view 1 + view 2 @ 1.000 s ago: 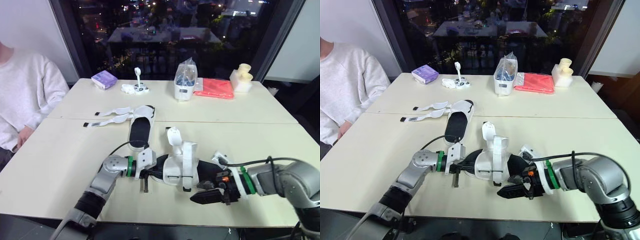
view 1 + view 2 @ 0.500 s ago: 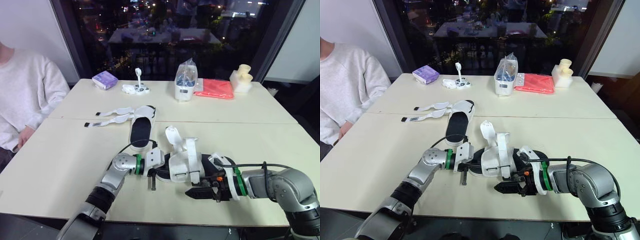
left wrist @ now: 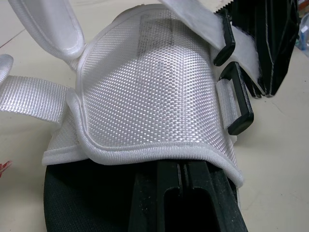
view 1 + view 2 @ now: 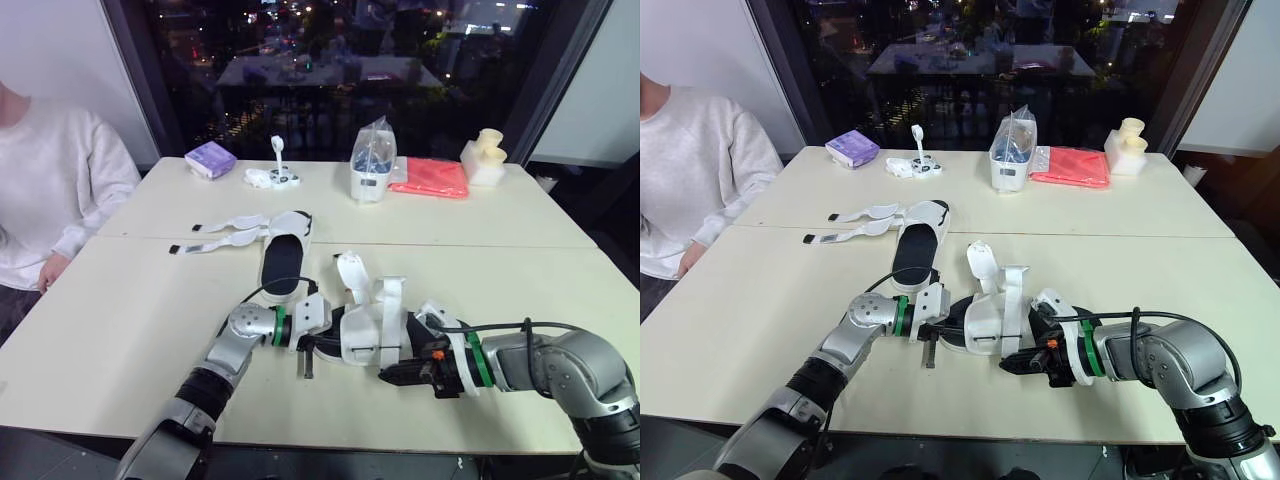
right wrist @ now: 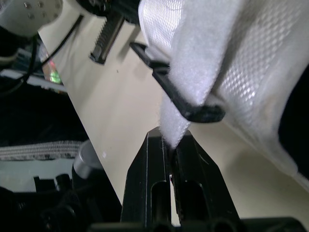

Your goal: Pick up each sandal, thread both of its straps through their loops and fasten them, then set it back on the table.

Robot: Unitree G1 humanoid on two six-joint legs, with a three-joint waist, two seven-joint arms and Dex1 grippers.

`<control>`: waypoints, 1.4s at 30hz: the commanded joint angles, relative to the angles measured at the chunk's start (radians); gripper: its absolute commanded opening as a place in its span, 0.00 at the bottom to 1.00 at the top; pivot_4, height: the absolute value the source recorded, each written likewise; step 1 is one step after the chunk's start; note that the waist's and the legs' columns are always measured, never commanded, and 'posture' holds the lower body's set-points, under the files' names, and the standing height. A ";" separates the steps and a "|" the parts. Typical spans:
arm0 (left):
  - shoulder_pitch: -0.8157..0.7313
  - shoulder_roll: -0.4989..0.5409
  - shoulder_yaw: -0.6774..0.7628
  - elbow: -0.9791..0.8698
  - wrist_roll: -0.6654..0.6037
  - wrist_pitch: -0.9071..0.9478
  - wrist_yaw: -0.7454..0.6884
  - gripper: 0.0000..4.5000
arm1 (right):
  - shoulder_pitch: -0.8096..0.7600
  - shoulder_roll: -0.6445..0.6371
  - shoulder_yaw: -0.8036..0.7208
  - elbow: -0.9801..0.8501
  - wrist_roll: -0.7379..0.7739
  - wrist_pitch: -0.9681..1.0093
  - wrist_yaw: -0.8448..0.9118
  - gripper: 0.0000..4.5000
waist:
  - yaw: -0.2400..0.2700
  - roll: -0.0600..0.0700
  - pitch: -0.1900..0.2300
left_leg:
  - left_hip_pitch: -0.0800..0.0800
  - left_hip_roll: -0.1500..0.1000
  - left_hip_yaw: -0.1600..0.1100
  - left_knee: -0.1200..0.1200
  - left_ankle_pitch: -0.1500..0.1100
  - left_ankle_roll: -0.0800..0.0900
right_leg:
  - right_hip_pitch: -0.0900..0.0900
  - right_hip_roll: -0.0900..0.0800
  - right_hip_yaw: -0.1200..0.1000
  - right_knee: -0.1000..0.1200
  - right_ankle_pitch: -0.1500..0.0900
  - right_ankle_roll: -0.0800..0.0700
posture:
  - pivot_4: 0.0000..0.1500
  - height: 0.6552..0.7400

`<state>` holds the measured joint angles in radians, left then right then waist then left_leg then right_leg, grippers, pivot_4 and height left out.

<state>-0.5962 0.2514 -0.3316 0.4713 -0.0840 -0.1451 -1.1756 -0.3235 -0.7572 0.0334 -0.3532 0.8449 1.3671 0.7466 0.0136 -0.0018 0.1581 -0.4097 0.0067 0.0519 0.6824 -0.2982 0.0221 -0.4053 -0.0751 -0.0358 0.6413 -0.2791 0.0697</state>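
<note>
A white mesh sandal (image 4: 368,328) with a black sole rests between my two grippers at the table's front middle. My left gripper (image 4: 325,346) is shut inside the sandal, under the mesh upper (image 3: 154,92). My right gripper (image 5: 171,145) is shut on the end of a white strap (image 5: 176,128) that passes through a black loop (image 5: 193,110). Two black loops (image 3: 236,101) sit at the upper's edge, with the right gripper's fingers (image 3: 270,43) just beyond. A second sandal (image 4: 281,256) lies farther back, its two straps (image 4: 215,240) spread open to the left.
A person in a white sweatshirt (image 4: 50,180) sits at the table's left side. Along the far edge stand a purple box (image 4: 209,158), small white parts (image 4: 272,177), a clear bag of items (image 4: 370,162), a red cloth (image 4: 430,178) and a cream object (image 4: 484,155).
My right gripper, open beside the sandal a second ago, has moved in and shut on the strap end. The sandal has shifted a little to the right, with the left gripper still inside it.
</note>
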 commanded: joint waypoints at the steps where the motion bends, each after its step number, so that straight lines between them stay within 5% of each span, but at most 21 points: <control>1: 0.036 0.016 -0.036 -0.007 0.038 0.026 -0.004 0.00 | 0.024 0.001 0.024 -0.051 0.046 0.054 0.012 0.01 | -0.001 0.000 0.000 | 0.000 0.000 0.000 0.000 0.000 0.000 | 0.000 0.000 0.000 0.000 0.000 0.000 | 1.00 1.00; 8: 0.089 0.078 -0.037 -0.089 0.029 0.078 -0.030 0.00 | 0.078 0.022 0.025 -0.160 0.142 0.146 0.007 0.01 | -0.014 0.000 0.000 | 0.000 0.000 0.000 -0.003 0.000 0.000 | -0.001 0.000 0.000 -0.001 0.000 0.000 | 1.00 1.00; 20: 0.067 0.139 -0.050 -0.070 0.039 0.078 -0.073 0.00 | -0.173 -0.024 -0.119 -0.244 0.413 0.247 -0.027 0.01 | -0.027 0.000 0.000 | 0.000 0.002 0.000 -0.004 0.000 0.000 | -0.002 0.001 -0.002 -0.001 0.000 0.000 | 1.00 1.00; 31: 0.039 0.122 -0.091 0.010 0.069 -0.017 -0.082 0.00 | -0.352 -0.131 0.034 -0.094 0.247 0.101 0.071 0.01 | -0.025 0.000 -0.001 | 0.000 0.001 0.000 -0.005 0.000 0.000 | -0.001 0.000 -0.002 -0.002 -0.002 -0.002 | 1.00 1.00; 42: 0.037 0.109 -0.095 0.030 0.069 -0.047 -0.074 0.00 | -0.453 -0.098 0.148 0.169 0.078 0.019 0.153 0.01 | -0.024 0.000 -0.001 | 0.000 0.000 0.000 -0.004 0.000 0.000 | 0.000 -0.002 -0.003 -0.004 -0.002 -0.002 | 1.00 1.00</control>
<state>-0.5966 0.3561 -0.3674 0.4445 -0.0923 -0.2103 -1.2467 -0.7459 -0.8544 0.1945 -0.1977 0.9443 1.4129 0.8869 -0.0101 -0.0014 0.1573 -0.4096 0.0066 0.0518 0.6783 -0.2984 0.0222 -0.4049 -0.0774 -0.0389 0.6373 -0.2806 0.0673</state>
